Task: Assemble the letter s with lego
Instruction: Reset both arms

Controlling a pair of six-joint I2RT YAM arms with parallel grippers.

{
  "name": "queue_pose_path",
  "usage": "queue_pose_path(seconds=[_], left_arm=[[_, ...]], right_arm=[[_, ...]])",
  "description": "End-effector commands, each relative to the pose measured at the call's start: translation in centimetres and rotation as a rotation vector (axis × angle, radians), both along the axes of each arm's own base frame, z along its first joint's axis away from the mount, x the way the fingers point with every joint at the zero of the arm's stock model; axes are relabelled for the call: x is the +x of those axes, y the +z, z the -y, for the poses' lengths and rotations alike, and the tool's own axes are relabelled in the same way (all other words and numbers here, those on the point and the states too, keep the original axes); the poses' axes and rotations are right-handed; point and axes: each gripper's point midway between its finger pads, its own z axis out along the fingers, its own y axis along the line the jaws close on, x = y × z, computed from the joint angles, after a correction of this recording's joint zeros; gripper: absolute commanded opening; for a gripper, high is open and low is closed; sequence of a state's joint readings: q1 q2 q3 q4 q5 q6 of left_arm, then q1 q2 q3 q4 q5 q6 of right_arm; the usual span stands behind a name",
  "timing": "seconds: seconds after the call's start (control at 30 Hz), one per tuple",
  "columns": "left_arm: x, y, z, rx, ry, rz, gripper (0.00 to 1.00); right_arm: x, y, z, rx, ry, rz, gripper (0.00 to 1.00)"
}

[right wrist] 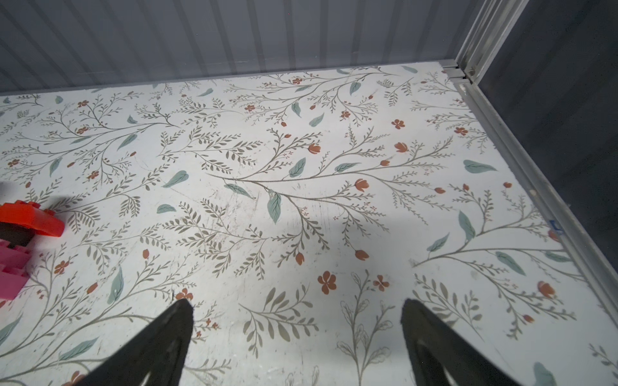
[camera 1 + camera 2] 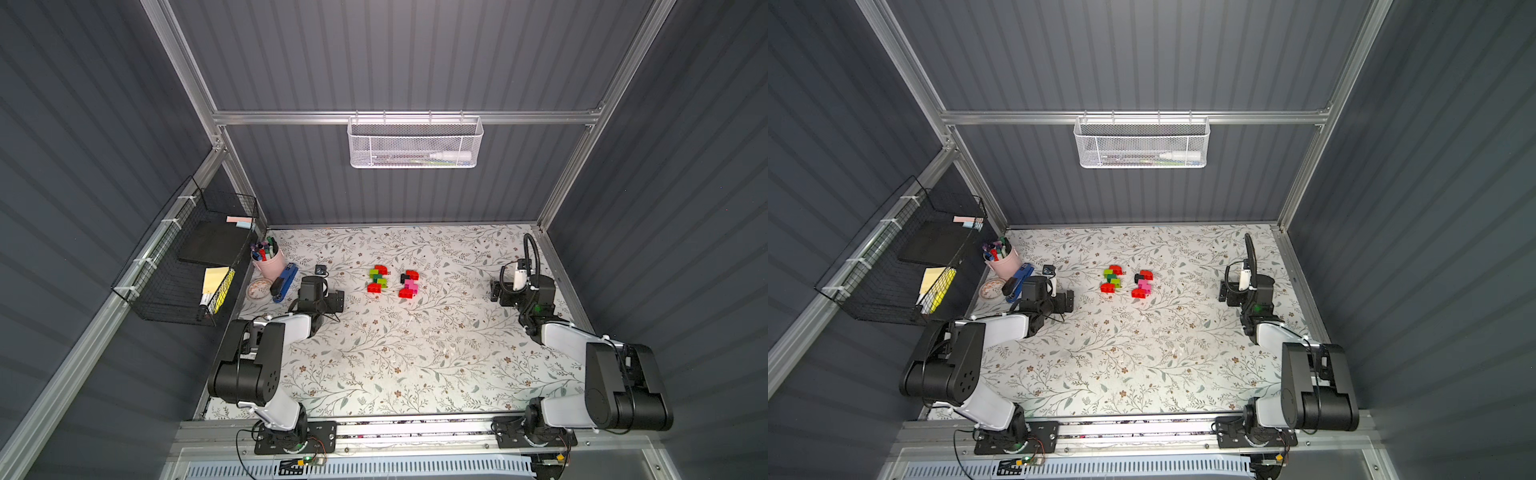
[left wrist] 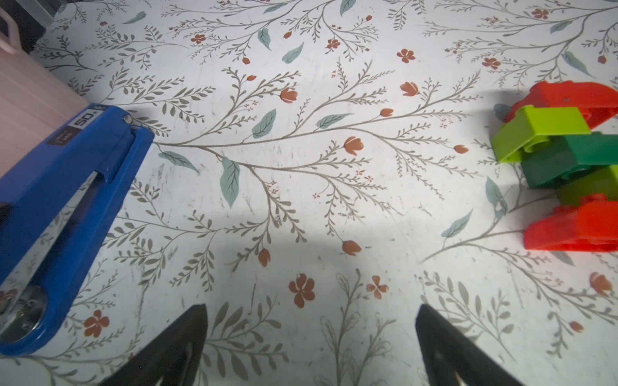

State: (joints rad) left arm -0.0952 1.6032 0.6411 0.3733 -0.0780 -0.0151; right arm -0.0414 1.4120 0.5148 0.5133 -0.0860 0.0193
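One red, lime green and dark green studded plastic lego stack (image 2: 378,279) is lying flat on the white floral-print tabletop (image 2: 415,357), toward the far middle, with red bricks capping both ends and the greens stepping between them. A red, black and pink studded plastic lego stack (image 2: 409,284) is lying just beside it on the robot's right, with a small gap between them, not touching; both are showing in both top views. The left wrist view is catching the green stack (image 3: 565,157) at the frame edge, partly cut off. The right wrist view is catching only a red curved brick, a black one and pink ones of the other stack (image 1: 20,240). The left gripper (image 3: 311,312) is pointing over bare tabletop between the green stack and the blue metal-and-plastic stapler (image 3: 67,200), its black fingers (image 3: 177,344) standing wide apart and gripping nothing. The right gripper (image 1: 296,305) is sitting well apart from the pink stack, toward the tabletop's right edge, its black fingers (image 1: 164,341) also spreading wide with nothing between them. A pink cylindrical cup of markers (image 2: 269,259) is sitting by the stapler at the tabletop's left edge. A black wire basket (image 2: 187,266) is hanging on the left wall, and a white mesh basket (image 2: 415,143) is hanging on the back rail.
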Motion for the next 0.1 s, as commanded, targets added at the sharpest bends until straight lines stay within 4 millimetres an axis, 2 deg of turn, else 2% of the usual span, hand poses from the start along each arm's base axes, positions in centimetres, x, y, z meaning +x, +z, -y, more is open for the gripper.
queue_pose_path(seconds=[0.0, 0.07], left_arm=[[-0.27, 0.29, 0.18, -0.010, -0.009, 0.016, 1.00], [-0.32, 0.23, 0.17, -0.006, -0.011, 0.014, 1.00]], right_arm=[[0.30, -0.60, 0.11, 0.006, -0.006, 0.017, 0.99], [0.41, -0.43, -0.12, 0.007, 0.010, 0.020, 0.99]])
